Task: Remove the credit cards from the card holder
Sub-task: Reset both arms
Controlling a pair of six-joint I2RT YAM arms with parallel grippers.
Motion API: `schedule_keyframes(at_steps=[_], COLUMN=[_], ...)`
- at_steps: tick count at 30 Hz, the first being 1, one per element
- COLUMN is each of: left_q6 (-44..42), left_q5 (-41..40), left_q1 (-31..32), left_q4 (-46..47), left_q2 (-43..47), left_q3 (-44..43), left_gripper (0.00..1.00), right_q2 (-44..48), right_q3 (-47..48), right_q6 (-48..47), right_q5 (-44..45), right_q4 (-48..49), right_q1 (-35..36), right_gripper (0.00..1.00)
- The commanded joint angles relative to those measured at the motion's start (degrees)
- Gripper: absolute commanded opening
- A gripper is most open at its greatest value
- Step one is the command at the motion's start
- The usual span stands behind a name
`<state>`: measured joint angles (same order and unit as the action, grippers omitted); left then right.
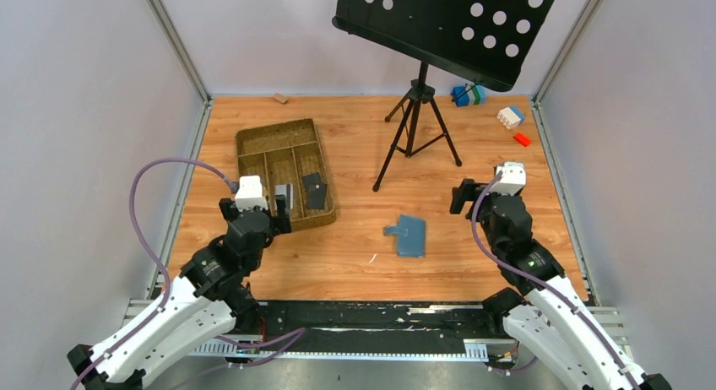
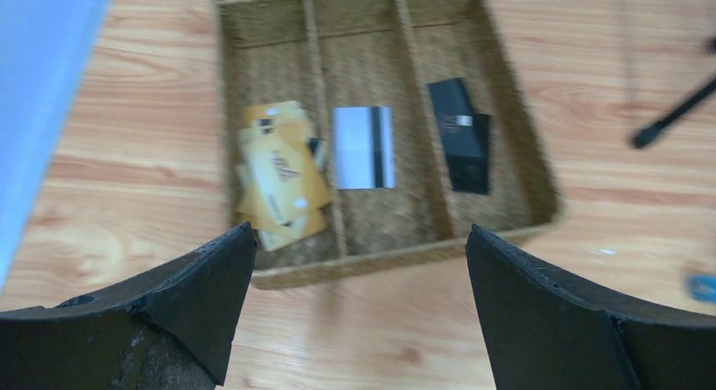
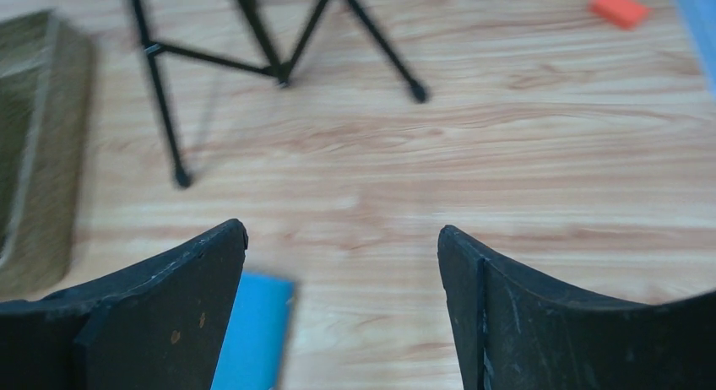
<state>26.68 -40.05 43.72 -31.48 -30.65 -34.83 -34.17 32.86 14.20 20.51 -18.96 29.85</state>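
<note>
The blue card holder [image 1: 411, 235] lies folded flat on the table between the arms; one corner of it [image 3: 253, 331] shows by my right gripper's left finger. A silvery grey card [image 2: 363, 147] lies in the middle compartment of the brown tray [image 2: 515, 137], and two overlapping black cards lie in the right one. All also show from above, the grey card [image 1: 284, 194] and the black cards [image 1: 315, 190]. My left gripper [image 2: 361, 246] is open and empty just before the tray's near edge. My right gripper [image 3: 342, 238] is open and empty, right of the holder.
Several yellow cards [image 2: 279, 175] lie in the tray's left compartment. A black music stand's tripod [image 1: 416, 128] stands at the middle back. Toy blocks [image 1: 511, 117] and an orange block [image 3: 619, 8] lie at the back right. Grey walls close in both sides.
</note>
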Motion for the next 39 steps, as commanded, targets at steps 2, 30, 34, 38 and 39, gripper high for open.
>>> schedule_keyframes(at_steps=[2, 30, 34, 38, 39], left_q6=[-14.8, -33.3, -34.3, -31.4, -31.5], left_q5=[-14.4, 23.7, 23.2, 20.5, 20.4], left_q1=[-2.4, -32.7, -32.8, -34.5, -34.5], left_q4=[13.9, 82.7, 90.9, 95.3, 95.4], left_q2=[-2.2, -33.0, -40.6, -46.7, -47.4], left_q3=[7.9, 26.0, 26.4, 25.4, 25.3], left_gripper=[1.00, 1.00, 1.00, 1.00, 1.00], right_q2=[-1.0, -45.1, -45.1, -45.1, -45.1], right_q3=[-5.1, -18.0, -18.1, -18.3, -18.3], right_q6=[-5.6, -20.6, -20.4, -20.3, -20.4], right_q5=[11.2, -13.6, -12.9, -12.8, -12.7], right_q4=[10.4, 71.4, 71.8, 72.0, 72.2], right_q1=[-6.2, -26.8, -26.9, -26.9, -26.9], right_gripper=[0.84, 0.75, 1.00, 1.00, 1.00])
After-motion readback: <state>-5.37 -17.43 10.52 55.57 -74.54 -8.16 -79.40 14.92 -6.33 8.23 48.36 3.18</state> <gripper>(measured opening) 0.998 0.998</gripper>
